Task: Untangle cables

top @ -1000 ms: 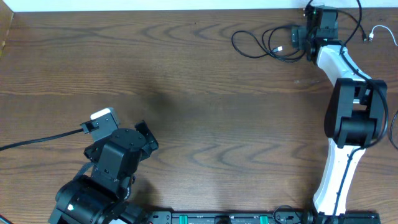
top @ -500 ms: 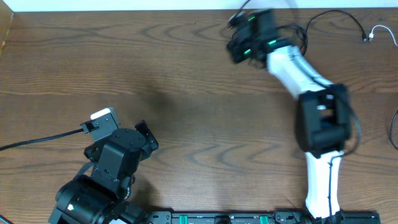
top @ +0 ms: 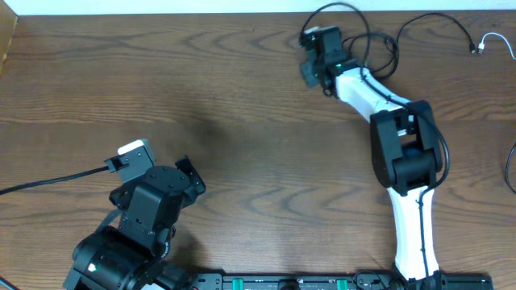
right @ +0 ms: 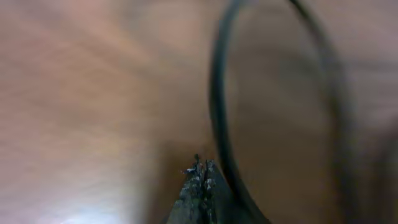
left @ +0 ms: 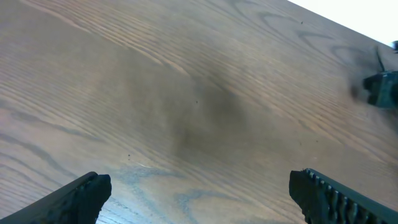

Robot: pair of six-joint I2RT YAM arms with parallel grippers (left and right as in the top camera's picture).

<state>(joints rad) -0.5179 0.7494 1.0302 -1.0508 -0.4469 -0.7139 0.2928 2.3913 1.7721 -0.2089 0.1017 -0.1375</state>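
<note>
A black cable (top: 334, 7) arcs in a big loop over my right gripper (top: 310, 71) at the table's far side and trails right towards more black loops (top: 439, 17). The white cable's plug end (top: 481, 44) lies at the far right. In the right wrist view the right gripper (right: 202, 171) is shut, fingertips pressed together, and the black cable (right: 214, 93) rises in a blurred loop from beside the right finger. My left gripper (top: 161, 163) stays near the front left, far from the cables, and its jaws (left: 199, 199) are wide open over bare wood.
A thick black wire (top: 48, 183) runs from the left arm to the left edge. A rail with connectors (top: 290, 282) lines the front edge. The right gripper's head (left: 382, 90) shows at the right edge of the left wrist view.
The right gripper shut at the cable pile and swung left along the far edge, dragging the black cable into a tall loop. The left arm has not moved.
</note>
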